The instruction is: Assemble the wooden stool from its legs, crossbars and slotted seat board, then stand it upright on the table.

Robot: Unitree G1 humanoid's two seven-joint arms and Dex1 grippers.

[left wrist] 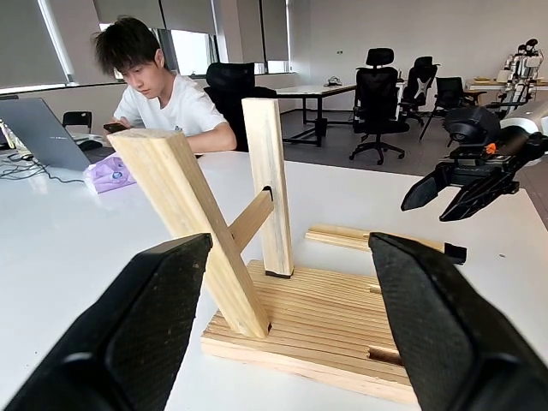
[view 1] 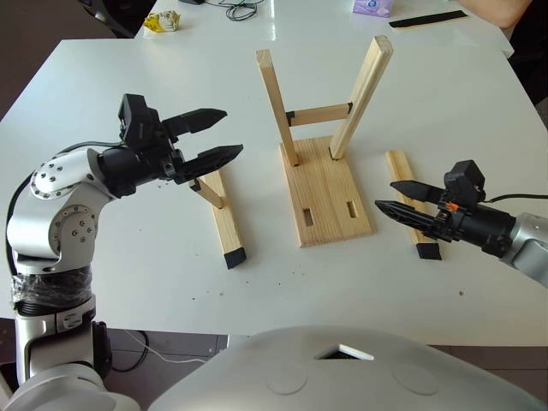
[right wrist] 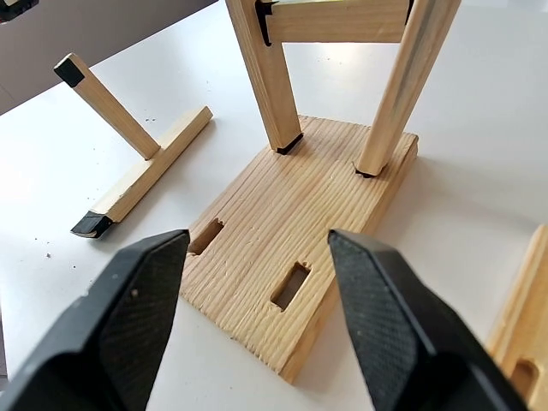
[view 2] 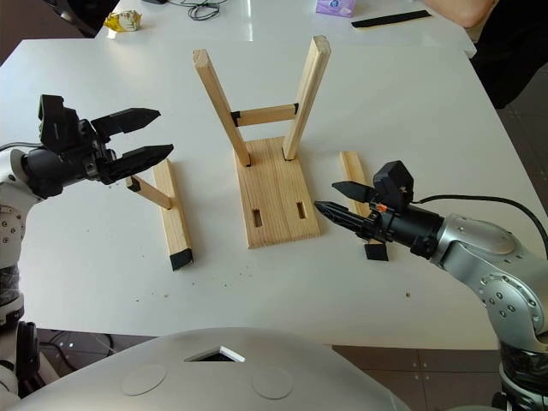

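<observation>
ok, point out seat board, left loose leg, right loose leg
seat board (view 1: 330,193): left eye view, bare middle.
left loose leg (view 1: 228,229): left eye view, mid-length.
right loose leg (view 1: 397,167): left eye view, far end.

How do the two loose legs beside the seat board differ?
The left leg carries a crossbar slanting upward; the right leg is bare. The left gripper hovers over the left leg's far end, the right gripper over the right leg's near half. Both lie flat.

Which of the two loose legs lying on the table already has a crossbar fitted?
The left leg, near the left gripper: a short crossbar juts up from it. The right leg lies flat with none showing.
</observation>
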